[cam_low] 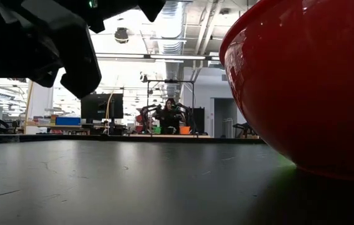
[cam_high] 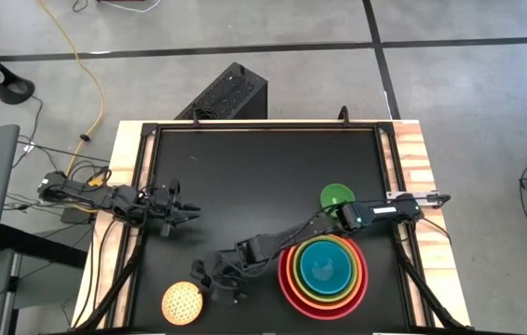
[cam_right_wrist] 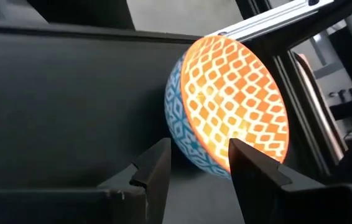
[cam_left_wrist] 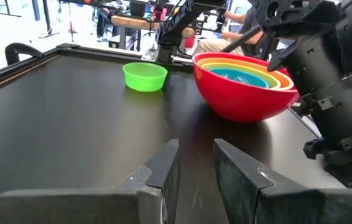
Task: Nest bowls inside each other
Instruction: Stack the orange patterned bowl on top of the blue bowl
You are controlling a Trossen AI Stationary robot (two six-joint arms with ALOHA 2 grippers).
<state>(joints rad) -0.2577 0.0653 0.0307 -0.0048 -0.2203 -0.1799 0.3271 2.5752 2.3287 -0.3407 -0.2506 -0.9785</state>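
A stack of several nested bowls [cam_high: 324,270] [cam_left_wrist: 244,84], red outermost and blue innermost, rests on its base at the near right of the black table. A small green bowl [cam_high: 336,196] [cam_left_wrist: 145,76] sits upright just beyond the stack. A small bowl with an orange lattice pattern inside and blue outside [cam_high: 182,302] [cam_right_wrist: 226,106] sits at the near left. My right gripper [cam_high: 209,287] [cam_right_wrist: 198,149] is open right beside this bowl, its fingers on either side of the nearest rim. I see no contact. My left gripper [cam_high: 189,214] [cam_left_wrist: 196,149] waits open at the table's left.
My right arm [cam_high: 282,242] stretches low across the table from the right edge past the stack. The red bowl [cam_low: 302,81] fills the low view's right. A raised frame [cam_high: 263,126] edges the table. A black box [cam_high: 226,93] stands beyond the far edge, and cables lie at the left.
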